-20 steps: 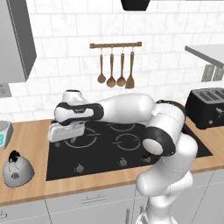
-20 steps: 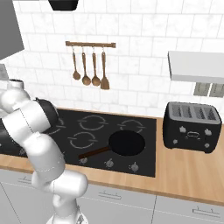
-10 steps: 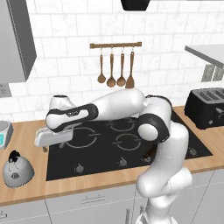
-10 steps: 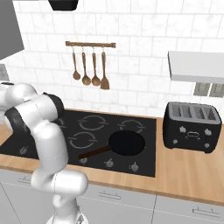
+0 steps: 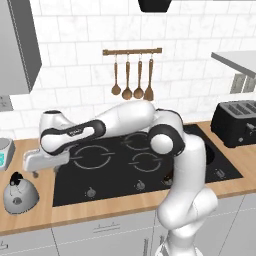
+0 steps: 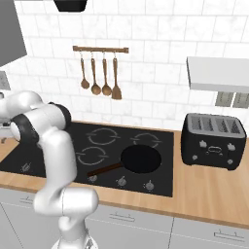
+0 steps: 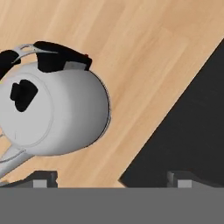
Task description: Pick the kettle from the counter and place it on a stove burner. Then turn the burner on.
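Note:
The silver-grey kettle (image 5: 20,192) with its black handle and knob stands on the wood counter (image 5: 35,220) left of the black cooktop. My gripper (image 5: 36,171) hangs just above and to the right of it, near the cooktop's left edge. Seen from the hand, the kettle (image 7: 57,109) lies left of the gripper (image 7: 113,178), whose fingertips (image 7: 43,177) stand wide apart and open with bare counter (image 7: 144,57) between them. The widest stove burner (image 5: 92,156) is marked on the left part of the glass, just right of the hand.
A black frying pan (image 6: 141,159) sits on the cooktop's front right. A black toaster (image 5: 235,122) stands on the counter at the right. Wooden utensils (image 5: 132,75) hang on the wall rail. Knobs (image 5: 90,191) run along the cooktop's front edge. A pale appliance (image 5: 4,150) stands at the far left.
The arm has swung left, carrying the hand from over the cooktop out to the cooktop's left edge, close above the kettle. The kettle has not moved.

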Controlling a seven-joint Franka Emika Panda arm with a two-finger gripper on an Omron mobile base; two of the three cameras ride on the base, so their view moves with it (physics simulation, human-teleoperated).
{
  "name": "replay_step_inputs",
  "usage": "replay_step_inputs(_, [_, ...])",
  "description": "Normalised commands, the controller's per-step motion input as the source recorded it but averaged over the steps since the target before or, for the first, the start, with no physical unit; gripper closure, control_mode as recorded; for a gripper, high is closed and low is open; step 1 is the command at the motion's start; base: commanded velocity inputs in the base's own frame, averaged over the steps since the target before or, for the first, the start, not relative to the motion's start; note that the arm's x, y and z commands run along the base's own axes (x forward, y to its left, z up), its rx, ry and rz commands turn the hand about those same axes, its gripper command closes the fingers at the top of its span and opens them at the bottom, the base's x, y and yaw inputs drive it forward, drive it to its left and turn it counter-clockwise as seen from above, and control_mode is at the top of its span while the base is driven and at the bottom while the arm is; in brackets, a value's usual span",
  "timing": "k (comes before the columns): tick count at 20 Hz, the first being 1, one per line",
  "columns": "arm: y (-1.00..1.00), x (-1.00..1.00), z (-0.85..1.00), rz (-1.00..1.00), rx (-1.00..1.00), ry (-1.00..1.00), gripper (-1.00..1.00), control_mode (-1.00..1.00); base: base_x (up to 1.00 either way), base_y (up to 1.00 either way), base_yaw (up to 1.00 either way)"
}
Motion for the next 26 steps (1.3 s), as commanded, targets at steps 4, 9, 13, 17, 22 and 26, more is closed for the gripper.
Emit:
replay_step_inputs(4, [0.17,-0.13,0.38,0.0,0.01,0.0,-1.0,-1.0,0.0,0.0,0.0])
replay_step_inputs(9, [0.18,-0.14,0.18,0.0,0.01,0.0,-1.0,-1.0,0.0,0.0,0.0])
replay_step_inputs(13, [0.37,-0.01,0.0,0.0,0.0,0.01,-1.0,-1.0,0.0,0.0,0.0])
replay_step_inputs(17, [0.41,0.0,0.0,0.0,0.0,0.0,-1.0,-1.0,0.0,0.0,0.0])
replay_step_inputs(22, [0.25,0.0,0.0,-0.02,0.0,0.0,-1.0,-1.0,0.0,0.0,0.0])
replay_step_inputs(26, [0.14,-0.01,0.0,-0.01,0.0,0.0,-1.0,-1.0,0.0,0.0,0.0])
